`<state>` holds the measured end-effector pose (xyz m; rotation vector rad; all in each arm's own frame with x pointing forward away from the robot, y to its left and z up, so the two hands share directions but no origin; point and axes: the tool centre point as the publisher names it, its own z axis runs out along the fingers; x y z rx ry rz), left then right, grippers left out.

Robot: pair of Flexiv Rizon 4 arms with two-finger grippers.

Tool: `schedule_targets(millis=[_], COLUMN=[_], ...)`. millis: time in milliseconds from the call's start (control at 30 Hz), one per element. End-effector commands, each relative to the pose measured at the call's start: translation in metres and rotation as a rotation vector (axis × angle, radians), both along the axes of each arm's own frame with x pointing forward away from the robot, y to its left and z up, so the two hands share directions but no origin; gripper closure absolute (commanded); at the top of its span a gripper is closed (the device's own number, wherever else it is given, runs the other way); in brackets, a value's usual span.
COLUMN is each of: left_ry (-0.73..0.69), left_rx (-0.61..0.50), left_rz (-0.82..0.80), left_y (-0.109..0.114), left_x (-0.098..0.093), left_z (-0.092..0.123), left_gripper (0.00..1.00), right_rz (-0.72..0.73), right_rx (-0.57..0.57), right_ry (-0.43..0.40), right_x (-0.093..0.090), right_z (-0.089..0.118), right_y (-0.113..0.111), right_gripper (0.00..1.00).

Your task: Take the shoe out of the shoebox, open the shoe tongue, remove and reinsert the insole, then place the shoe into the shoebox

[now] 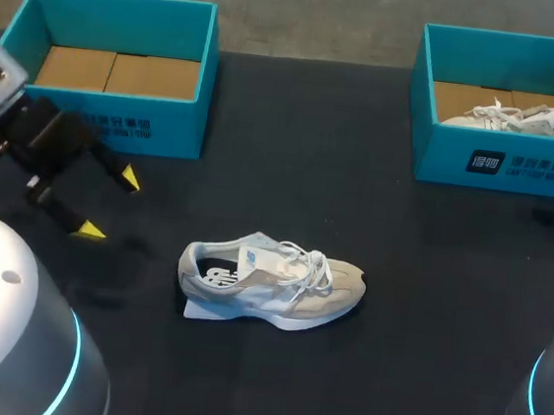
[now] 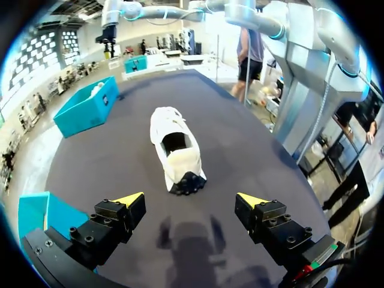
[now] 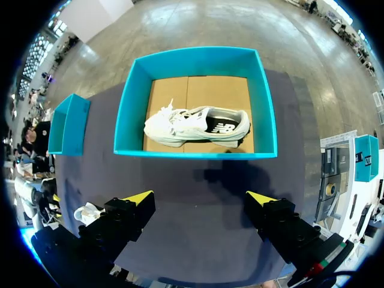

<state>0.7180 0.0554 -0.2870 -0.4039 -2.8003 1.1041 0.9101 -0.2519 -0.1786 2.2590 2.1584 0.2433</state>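
Head view shows the shoe [image 1: 274, 282] lying near the middle of the table [image 1: 428, 283], toe toward the right edge, well apart from both boxes. The empty shoebox [image 1: 127, 122] sits at the far left corner. The other shoebox [image 1: 505, 162], at the far right corner, holds a second shoe [image 3: 198, 126]. Our left tool [image 1: 109, 206] hangs wide and empty near the left edge, and the right tool [image 3: 201, 198] hangs equally wide over the far right corner. We judge the shoe is out, so opening the tongue [image 1: 257, 258] comes next: one tool pins the heel while the other lifts.
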Motion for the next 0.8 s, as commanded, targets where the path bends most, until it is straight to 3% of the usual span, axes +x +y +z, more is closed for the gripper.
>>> schedule_targets(millis=[33,433,800], left_ry=[-0.034,-0.005,0.057], left_rx=[-0.098,-0.27,-0.307], left_rz=[0.073,0.188,0.208], left_y=[0.008,0.017,0.016], left_x=[-0.009,-0.012,-0.015], left_z=[-0.015,-0.046,-0.071], left_gripper=[0.0,0.0,0.0], right_rz=[0.0,0.0,0.0], right_rx=[0.0,0.0,0.0], right_ry=[-0.002,-0.002,-0.002], right_x=[-0.001,-0.001,-0.001], right_z=[0.0,0.0,0.0], right_y=[0.0,0.0,0.0], right_gripper=[0.0,0.0,0.0])
